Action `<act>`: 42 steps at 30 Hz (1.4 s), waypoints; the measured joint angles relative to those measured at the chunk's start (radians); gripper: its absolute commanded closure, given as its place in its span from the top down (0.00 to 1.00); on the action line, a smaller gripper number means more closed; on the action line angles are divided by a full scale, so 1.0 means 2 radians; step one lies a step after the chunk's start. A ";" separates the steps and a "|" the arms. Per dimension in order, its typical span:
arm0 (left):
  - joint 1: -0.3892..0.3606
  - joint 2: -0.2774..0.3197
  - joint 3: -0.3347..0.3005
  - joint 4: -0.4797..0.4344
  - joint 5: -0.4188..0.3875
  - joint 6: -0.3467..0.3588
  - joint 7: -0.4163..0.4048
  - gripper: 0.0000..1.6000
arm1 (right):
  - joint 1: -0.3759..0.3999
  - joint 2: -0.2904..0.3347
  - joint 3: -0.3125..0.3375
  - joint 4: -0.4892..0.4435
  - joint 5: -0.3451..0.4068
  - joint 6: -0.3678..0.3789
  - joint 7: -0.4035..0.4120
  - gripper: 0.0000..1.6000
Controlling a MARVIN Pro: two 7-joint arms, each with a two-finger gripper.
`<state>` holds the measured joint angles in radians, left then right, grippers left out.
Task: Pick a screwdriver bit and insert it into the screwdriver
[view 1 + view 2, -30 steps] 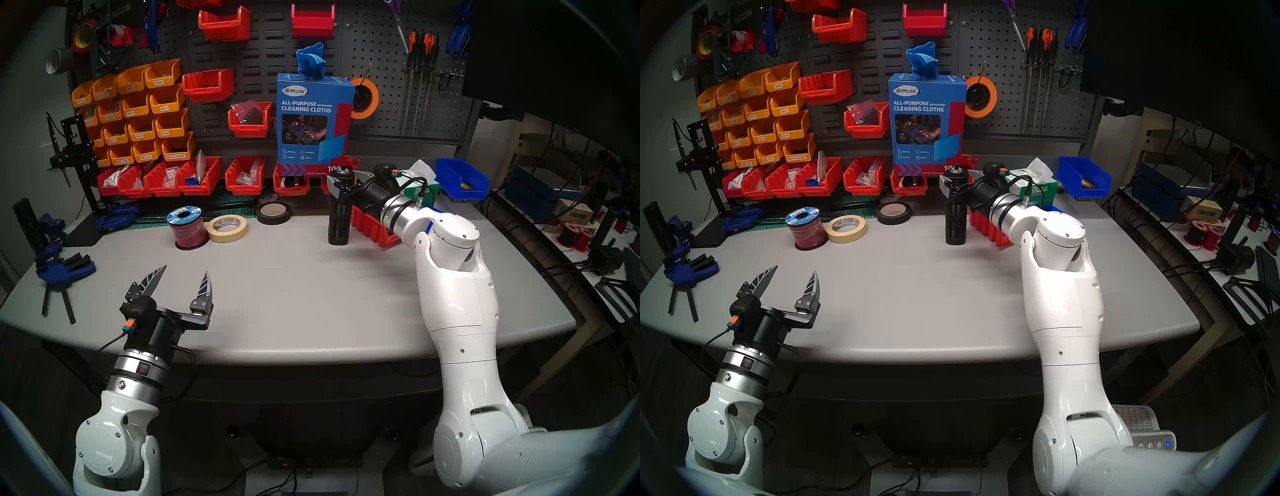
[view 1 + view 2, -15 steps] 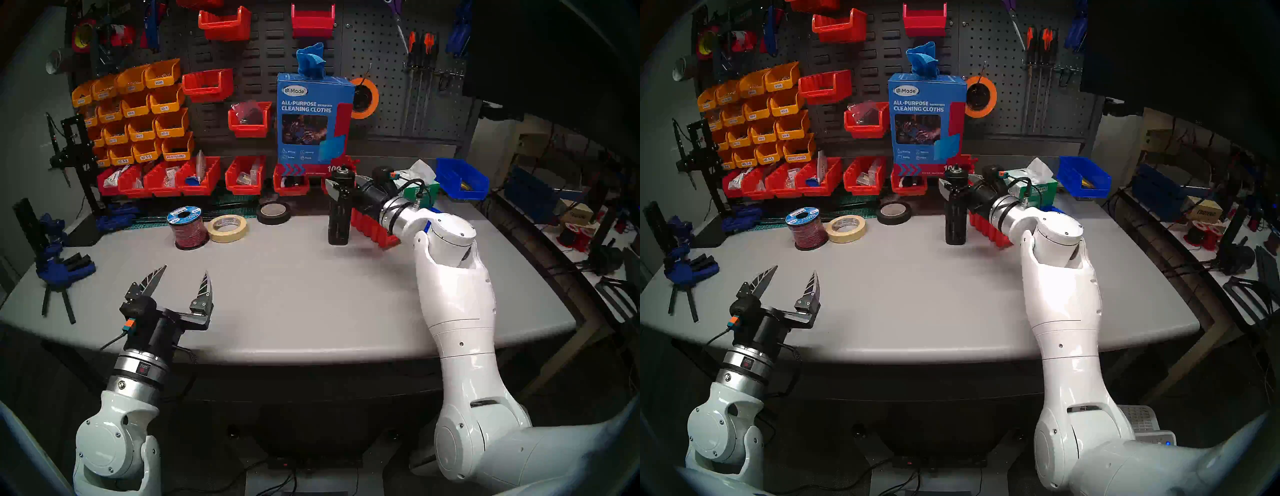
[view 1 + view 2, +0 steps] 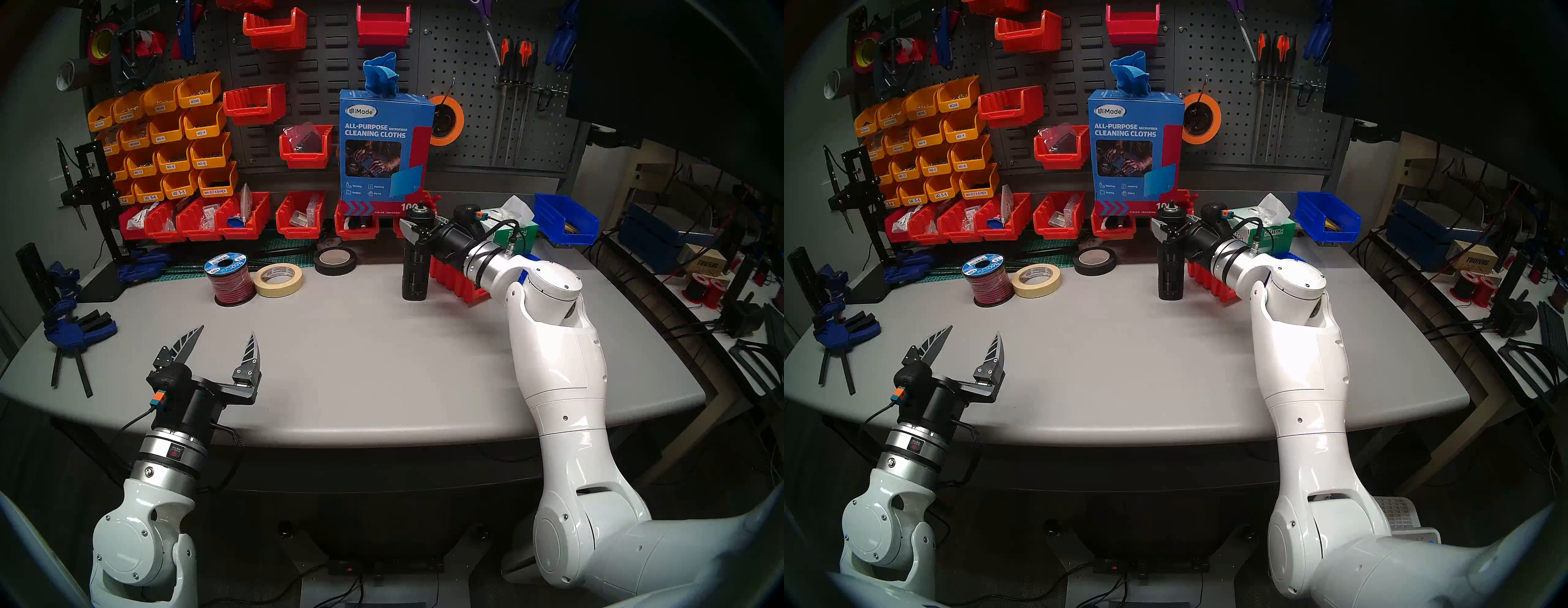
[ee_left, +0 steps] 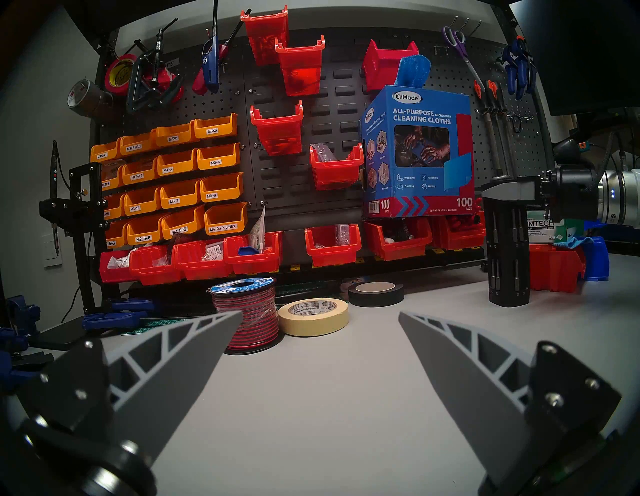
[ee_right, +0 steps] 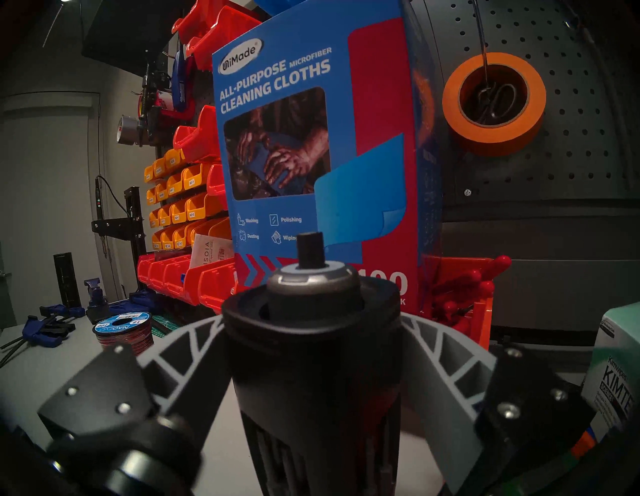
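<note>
Right wrist view, screwdriver (image 5: 313, 367) upright between right gripper (image 5: 311, 350) jaws, seemingly clamped, left gripper (image 3: 222, 339) jaws spread, empty.

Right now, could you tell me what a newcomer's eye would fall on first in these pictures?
Probably the blue cloth box standing at the pegboard, with orange bins and red bins filling the wall to its left. Next, the right tool reaching to the upper part of the upright black screwdriver at the table's back. The left tool hangs wide open over the near edge.
</note>
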<state>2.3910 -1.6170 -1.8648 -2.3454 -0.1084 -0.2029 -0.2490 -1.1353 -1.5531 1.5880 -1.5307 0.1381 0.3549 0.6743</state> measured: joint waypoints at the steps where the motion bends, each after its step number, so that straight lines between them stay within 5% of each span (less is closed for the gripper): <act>1: 0.000 0.000 0.000 0.000 0.000 0.000 0.000 1.00 | 0.000 0.000 0.000 0.000 0.000 0.000 0.001 0.65; 5: 0.000 -0.001 0.000 0.000 0.000 0.000 -0.001 1.00 | 0.000 0.001 0.000 0.000 0.000 0.000 0.004 0.71; 8: 0.000 -0.001 0.000 0.000 0.000 0.000 -0.001 1.00 | -0.001 0.001 0.000 -0.002 0.000 0.001 0.007 0.65; 17: -0.001 -0.002 -0.001 0.000 0.001 0.000 -0.002 1.00 | -0.012 0.000 -0.006 -0.019 0.006 0.013 0.024 0.69; 42: -0.002 -0.006 -0.002 0.000 0.002 0.001 -0.006 1.00 | -0.082 -0.017 -0.042 -0.116 0.035 0.071 0.069 0.81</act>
<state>2.3873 -1.6291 -1.8691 -2.3451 -0.1048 -0.2018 -0.2607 -1.3000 -1.5876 1.5043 -1.7633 0.2076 0.4966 0.8123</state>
